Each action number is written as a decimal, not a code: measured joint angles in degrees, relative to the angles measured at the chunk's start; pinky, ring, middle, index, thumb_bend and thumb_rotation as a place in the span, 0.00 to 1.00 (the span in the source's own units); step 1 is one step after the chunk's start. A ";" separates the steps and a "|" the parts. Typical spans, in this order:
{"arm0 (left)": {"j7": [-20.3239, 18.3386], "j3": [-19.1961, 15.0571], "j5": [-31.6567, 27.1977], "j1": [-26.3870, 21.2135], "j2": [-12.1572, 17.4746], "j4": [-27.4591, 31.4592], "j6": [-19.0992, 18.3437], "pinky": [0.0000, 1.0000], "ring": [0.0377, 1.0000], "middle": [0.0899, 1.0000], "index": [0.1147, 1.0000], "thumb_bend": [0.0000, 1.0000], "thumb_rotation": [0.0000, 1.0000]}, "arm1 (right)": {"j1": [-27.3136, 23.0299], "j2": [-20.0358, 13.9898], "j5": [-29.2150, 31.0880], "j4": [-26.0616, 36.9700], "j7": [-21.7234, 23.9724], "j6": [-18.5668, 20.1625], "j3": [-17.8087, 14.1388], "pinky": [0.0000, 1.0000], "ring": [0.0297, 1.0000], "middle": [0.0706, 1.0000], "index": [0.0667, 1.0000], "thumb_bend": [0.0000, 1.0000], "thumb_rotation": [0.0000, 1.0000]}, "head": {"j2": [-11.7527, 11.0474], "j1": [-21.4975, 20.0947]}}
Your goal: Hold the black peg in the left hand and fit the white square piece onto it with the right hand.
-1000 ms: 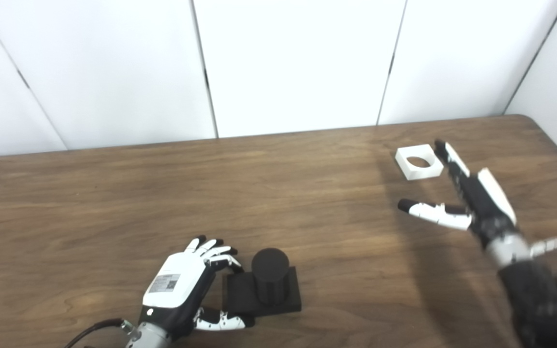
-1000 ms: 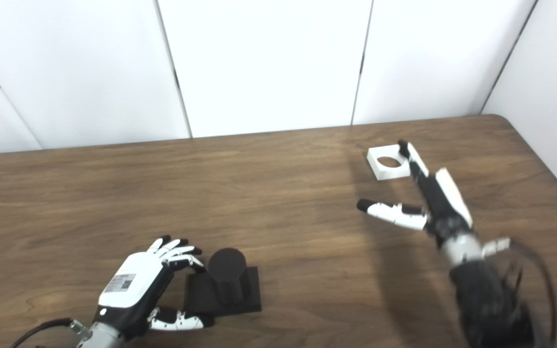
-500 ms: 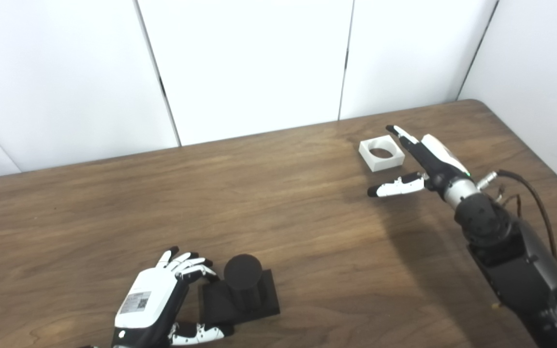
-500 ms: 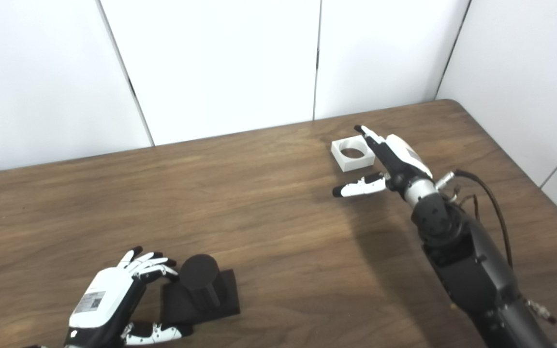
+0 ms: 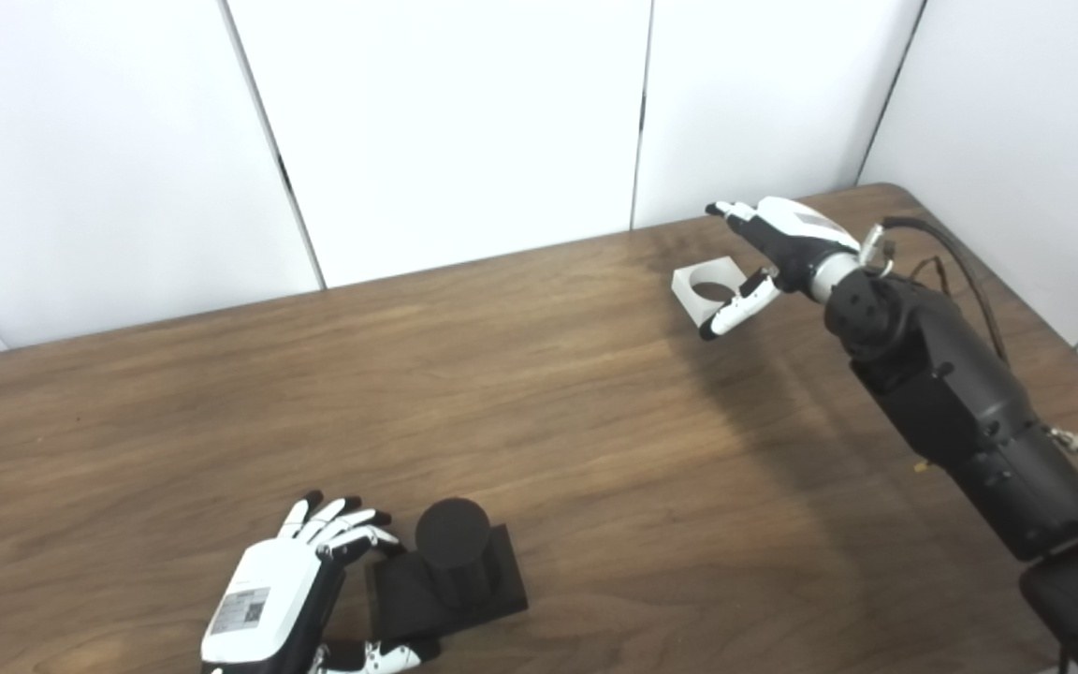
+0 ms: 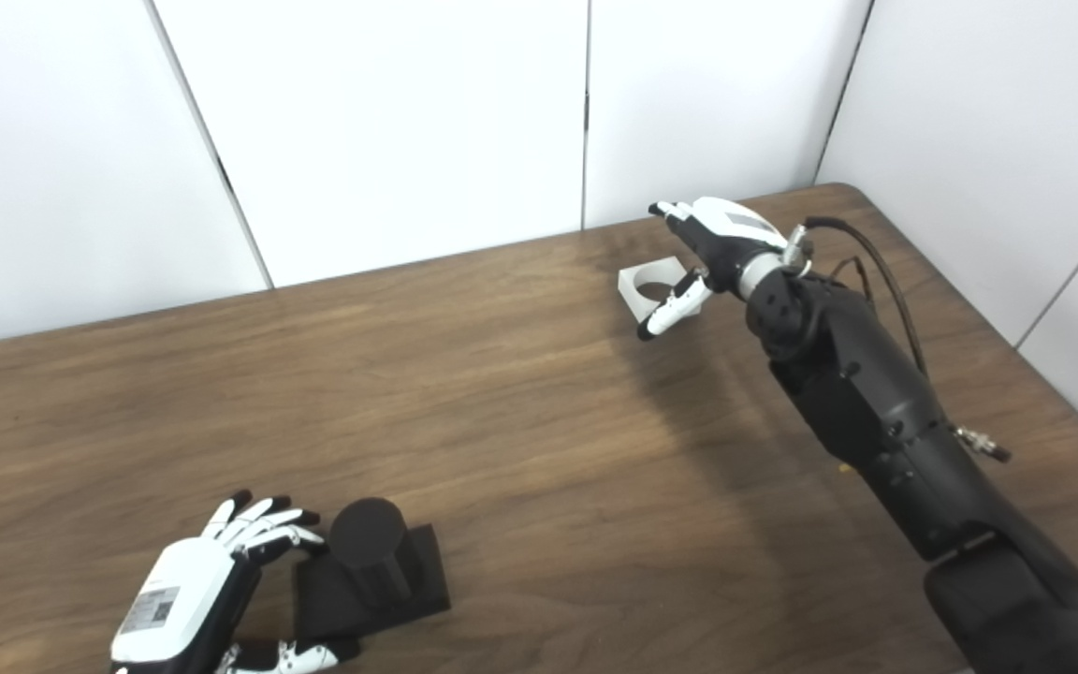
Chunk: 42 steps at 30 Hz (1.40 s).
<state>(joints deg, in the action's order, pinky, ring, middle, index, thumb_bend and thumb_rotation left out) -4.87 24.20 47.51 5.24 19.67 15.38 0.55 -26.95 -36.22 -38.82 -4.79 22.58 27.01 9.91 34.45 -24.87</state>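
Observation:
The black peg (image 5: 451,548), a short cylinder on a square black base (image 5: 492,585), stands near the table's front edge. My left hand (image 5: 291,585) cups the base's left side, fingers above and thumb below, spread and not closed on it. The white square piece (image 5: 707,290) with a round hole lies flat at the far right of the table. My right hand (image 5: 773,245) hovers just over its right side, open, fingers stretched out over it and thumb pointing down toward the table in front of it.
The wooden table (image 5: 539,393) ends at white wall panels (image 5: 455,122) at the back and a rounded corner at the far right. My right forearm (image 5: 951,402) with its cable lies over the table's right part.
The camera has turned right. My right hand has advanced from the right of the white square piece to above it, its thumb turning downward. The left hand keeps its place at the peg's base.

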 measured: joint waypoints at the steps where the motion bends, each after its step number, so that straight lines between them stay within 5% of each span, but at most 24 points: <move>1: 0.04 0.05 0.04 0.02 0.00 -0.01 0.00 1.00 0.90 0.80 0.42 0.50 0.05 | -0.69 -0.18 -0.32 -0.75 0.10 -0.07 0.43 1.00 1.00 1.00 0.96 0.91 0.21 | -0.09 0.09; 10: 0.28 0.29 0.15 0.11 -0.06 0.00 0.01 1.00 0.90 0.80 0.42 0.50 0.06 | -6.38 -2.24 -4.32 -7.55 1.20 -2.98 7.30 1.00 1.00 1.00 0.95 0.89 0.16 | -0.18 0.35; 25: 0.57 0.84 0.62 0.70 -0.87 0.29 -0.02 1.00 0.90 0.80 0.42 0.50 0.05 | -11.40 -5.21 -13.47 -11.56 8.68 -5.42 15.81 1.00 1.00 0.98 0.76 0.88 0.10 | 0.53 1.84; 42: -0.45 1.07 2.40 1.50 -1.65 1.89 -1.06 1.00 0.89 0.79 0.42 0.51 0.05 | -11.54 -4.87 -14.48 -11.83 10.25 -7.14 16.10 1.00 1.00 0.96 0.77 0.86 0.13 | 1.05 2.29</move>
<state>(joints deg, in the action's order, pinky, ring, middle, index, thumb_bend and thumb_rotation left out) -5.32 25.28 49.92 6.74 18.02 17.27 -0.51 -38.48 -41.09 -53.30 -16.61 32.82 19.87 26.01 35.51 -22.59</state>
